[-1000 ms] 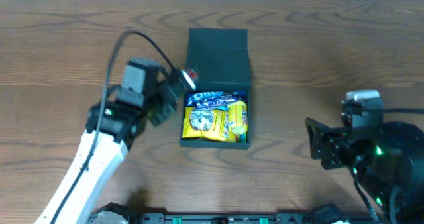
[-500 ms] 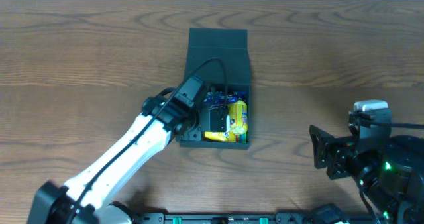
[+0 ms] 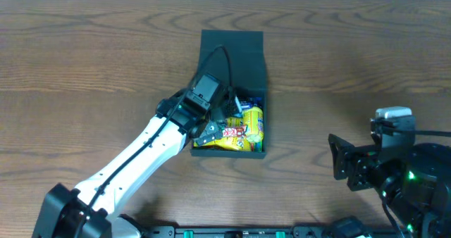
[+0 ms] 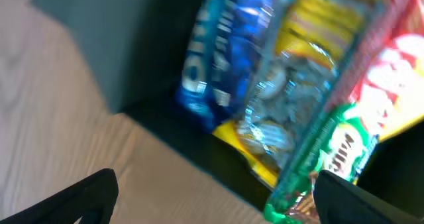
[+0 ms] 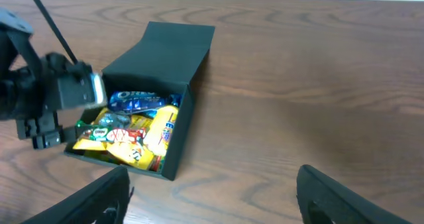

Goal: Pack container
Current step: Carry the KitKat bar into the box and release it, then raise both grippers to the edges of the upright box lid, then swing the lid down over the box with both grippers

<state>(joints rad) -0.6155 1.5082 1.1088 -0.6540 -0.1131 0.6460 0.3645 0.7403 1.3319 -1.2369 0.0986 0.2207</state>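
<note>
The dark teal container [image 3: 231, 55] stands mid-table with its flap lid laid open towards the back. Snack packets fill it: a blue one [image 3: 251, 99], yellow ones [image 3: 243, 141] and a red-and-white one [image 3: 232, 130]. My left gripper [image 3: 217, 125] hangs over the container's front left corner, jaws wide open and holding nothing. In the left wrist view its fingers [image 4: 79, 197] straddle the container's rim [image 4: 192, 154], and a green packet [image 4: 331, 161] lies by the right finger. My right gripper [image 5: 218, 197] is open over bare wood, right of the container [image 5: 172, 58].
The wooden table [image 3: 352, 62] extends all round the container. The left arm [image 3: 134, 160] runs diagonally from the front left. The right arm's body [image 3: 402, 174] sits at the front right edge.
The left arm swung from beside the container to over it carrying a small red-and-white packet, then opened its jaws; the packet now lies among the snacks. The right arm drew back slightly.
</note>
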